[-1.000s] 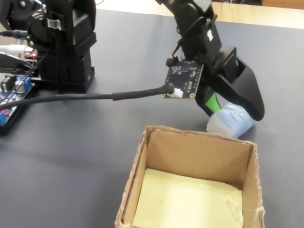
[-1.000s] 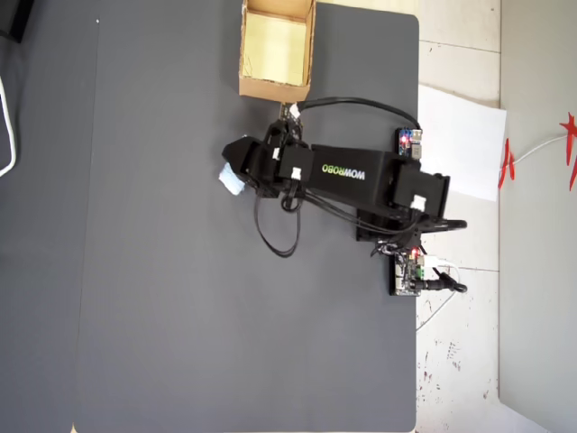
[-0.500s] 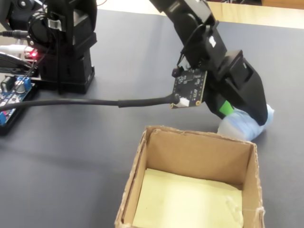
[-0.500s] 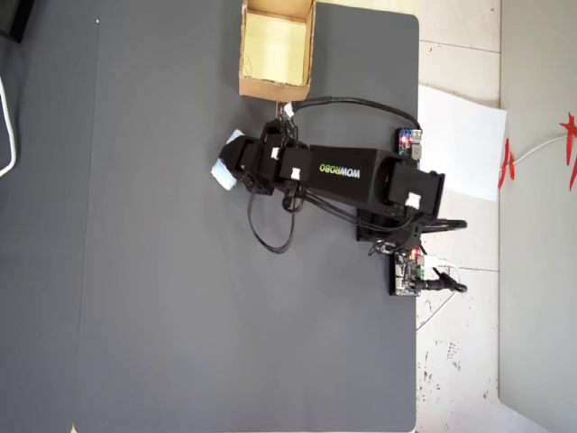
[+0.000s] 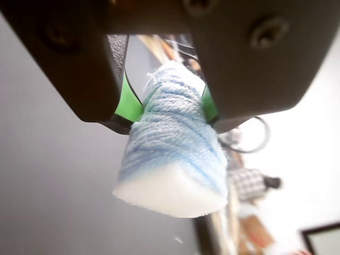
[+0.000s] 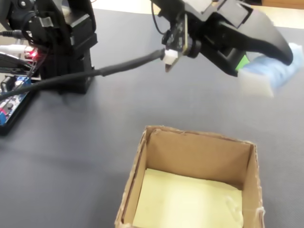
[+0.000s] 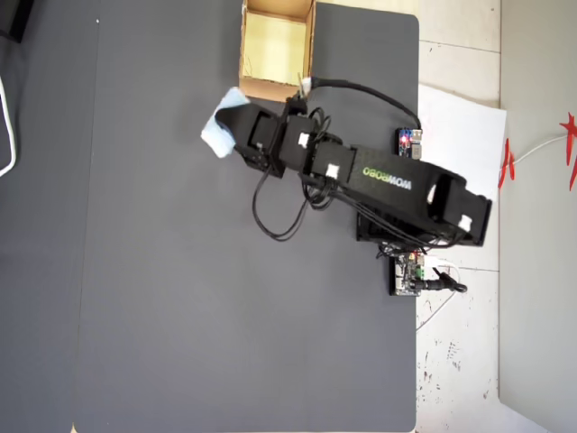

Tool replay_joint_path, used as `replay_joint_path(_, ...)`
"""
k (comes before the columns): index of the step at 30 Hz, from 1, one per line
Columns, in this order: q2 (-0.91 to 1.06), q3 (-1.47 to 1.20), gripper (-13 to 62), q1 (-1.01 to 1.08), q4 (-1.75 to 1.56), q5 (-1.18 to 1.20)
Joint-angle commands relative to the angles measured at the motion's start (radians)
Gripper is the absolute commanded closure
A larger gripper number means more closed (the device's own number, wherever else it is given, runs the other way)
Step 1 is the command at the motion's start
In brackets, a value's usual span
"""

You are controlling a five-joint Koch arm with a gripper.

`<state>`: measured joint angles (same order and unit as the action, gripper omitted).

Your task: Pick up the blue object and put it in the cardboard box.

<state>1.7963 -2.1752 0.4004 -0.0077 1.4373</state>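
Note:
The blue object [image 5: 172, 143] is a pale blue yarn-wrapped roll with a white foam end, and it fills the middle of the wrist view. My gripper [image 5: 172, 103] is shut on it, green pads pressing both sides. In the fixed view the gripper [image 6: 266, 59] holds the blue object [image 6: 268, 76] up in the air at the right, above and beyond the cardboard box [image 6: 249, 166]. From overhead, the blue object [image 7: 219, 129] hangs just below and left of the cardboard box [image 7: 249, 63], which is open with a pale yellow floor.
The arm's base [image 6: 66, 42] with cables and a circuit board [image 6: 14, 95] stands at the left of the fixed view. A dark grey mat [image 7: 180, 289] covers the table. White paper [image 7: 455, 135] lies right of the mat in the overhead view.

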Motion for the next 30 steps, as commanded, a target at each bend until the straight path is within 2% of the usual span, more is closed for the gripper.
replay_joint_path(1,0.051,0.037,42.5,0.066,-0.12,0.032)
replay_joint_path(10,0.051,0.067,42.5,0.307,-0.086,0.002)
replay_joint_path(15,-0.032,0.127,42.1,0.414,0.035,-0.075)
replay_joint_path(17,-0.077,0.138,32.9,0.459,0.08,-0.091)
replay_joint_path(20,-0.1,0.144,27.1,0.486,0.091,-0.091)
replay_joint_path(24,-0.101,0.146,22.2,0.491,0.084,-0.08)
replay_joint_path(30,-0.086,0.144,19.2,0.486,0.063,-0.037)
